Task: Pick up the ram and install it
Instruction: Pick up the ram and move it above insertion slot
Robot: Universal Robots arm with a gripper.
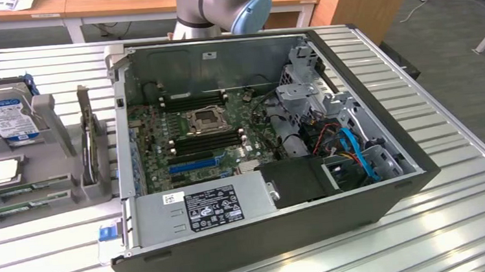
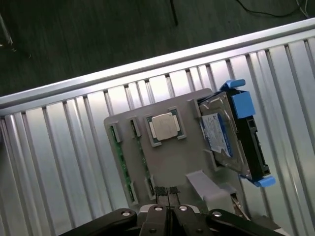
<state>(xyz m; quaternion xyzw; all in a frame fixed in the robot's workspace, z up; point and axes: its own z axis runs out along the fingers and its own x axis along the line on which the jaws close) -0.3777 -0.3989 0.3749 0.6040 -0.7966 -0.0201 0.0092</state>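
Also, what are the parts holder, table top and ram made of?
Parts holder: matte grey, no glare, shaped pockets; probably plastic. Table top: ribbed slats with bright sheen; looks like metal, perhaps aluminium. Ram: thin green circuit board, likely fibreglass laminate.

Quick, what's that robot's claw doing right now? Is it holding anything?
Gripper: fingers closed, holding nothing, poised over the grey parts tray.
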